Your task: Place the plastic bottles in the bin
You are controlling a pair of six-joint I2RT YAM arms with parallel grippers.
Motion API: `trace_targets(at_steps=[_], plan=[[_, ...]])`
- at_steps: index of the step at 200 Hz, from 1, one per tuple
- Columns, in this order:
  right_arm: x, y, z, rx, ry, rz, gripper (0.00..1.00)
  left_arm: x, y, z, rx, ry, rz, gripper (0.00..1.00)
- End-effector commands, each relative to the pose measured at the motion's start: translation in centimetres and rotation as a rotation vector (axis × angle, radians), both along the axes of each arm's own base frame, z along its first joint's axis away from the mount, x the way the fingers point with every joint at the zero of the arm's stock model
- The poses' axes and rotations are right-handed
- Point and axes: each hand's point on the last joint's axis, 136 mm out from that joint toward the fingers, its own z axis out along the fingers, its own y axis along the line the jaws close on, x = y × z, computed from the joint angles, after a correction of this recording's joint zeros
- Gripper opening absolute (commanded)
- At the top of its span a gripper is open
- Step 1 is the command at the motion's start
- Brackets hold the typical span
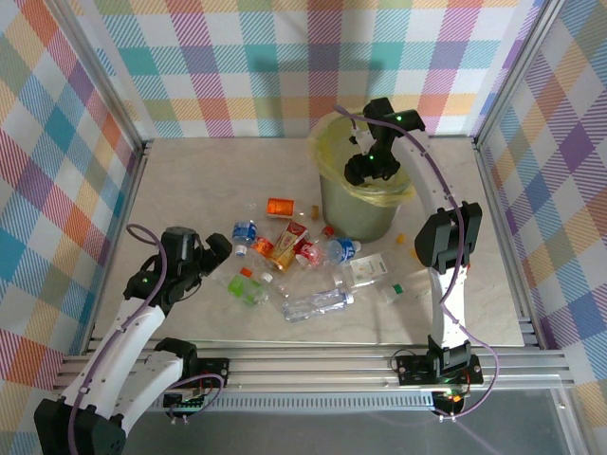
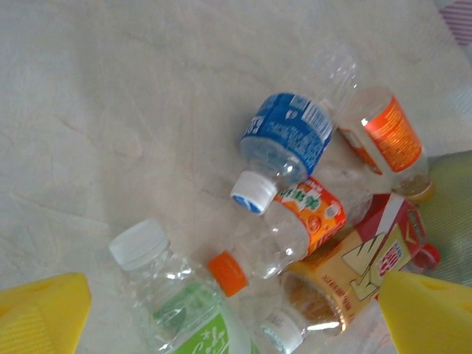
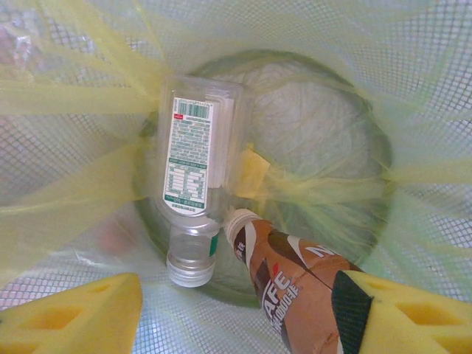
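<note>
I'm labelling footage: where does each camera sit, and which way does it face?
Top external: above and behind the arms, looking down at table and bin; both arms show.
Left wrist: faces down at bottles; left gripper shows.
Right wrist: faces down into the bin at two bottles; right gripper shows.
Shared: top and left wrist see the blue-labelled bottle.

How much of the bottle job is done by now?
Done: one clear bottle lies in the bin. In hand: the right tool, open over the bin, seems to release a brown bottle into it. Left: roughly ten bottles lie on the table; the left tool hovers open above them, holding nothing.
</note>
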Motion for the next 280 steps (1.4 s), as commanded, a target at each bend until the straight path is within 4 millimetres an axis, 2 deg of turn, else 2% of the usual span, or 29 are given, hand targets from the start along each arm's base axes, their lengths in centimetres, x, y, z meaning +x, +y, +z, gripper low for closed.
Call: trace_targets(at_steps=[1, 28, 36, 39, 65, 92, 125, 164, 251, 280], plan=[[-0.4, 0.3, 4.1, 0.063, -0.084, 0.002, 0.74, -1.7, -1.0, -1.8, -0.051, 0.087, -0.027, 1.0], [-0.8, 0.4, 6.3, 0.09, -0.131, 0.008, 0.87, -2.7, -1.5, -3.5, -0.093, 0.157, -0.022, 1.0], [-0.9, 0.3, 7.0, 0.09, -0.147, 0.006, 0.94, -3.0, -1.6, -3.9, -0.105, 0.174, -0.02, 1.0], [-1.0, 0.2, 7.3, 0.091, -0.154, 0.005, 1.0, -3.2, -1.7, -4.0, -0.11, 0.18, -0.02, 1.0], [-1.4, -0.3, 9.3, 0.102, -0.2, -0.042, 1.0, -3.6, -2.5, -5.3, -0.152, 0.209, -0.013, 1.0], [-1.7, -0.8, 10.8, 0.106, -0.245, -0.072, 1.0, -3.2, -3.8, -6.7, -0.203, 0.21, -0.008, 1.0], [-2.3, -1.4, 11.9, 0.099, -0.287, -0.093, 1.0, -2.3, -4.7, -6.9, -0.194, 0.195, -0.018, 1.0], [-2.5, -2.7, 13.3, 0.079, -0.365, -0.141, 1.0, -2.3, -5.0, -8.1, -0.156, 0.242, -0.019, 1.0], [-4.3, -2.7, 16.3, 0.166, -0.474, -0.145, 1.0, -2.0, -5.2, -10.7, -0.104, 0.339, 0.008, 1.0], [-4.9, -2.5, 17.0, 0.198, -0.493, -0.144, 1.0, -1.8, -5.1, -11.1, -0.098, 0.341, 0.02, 0.9]])
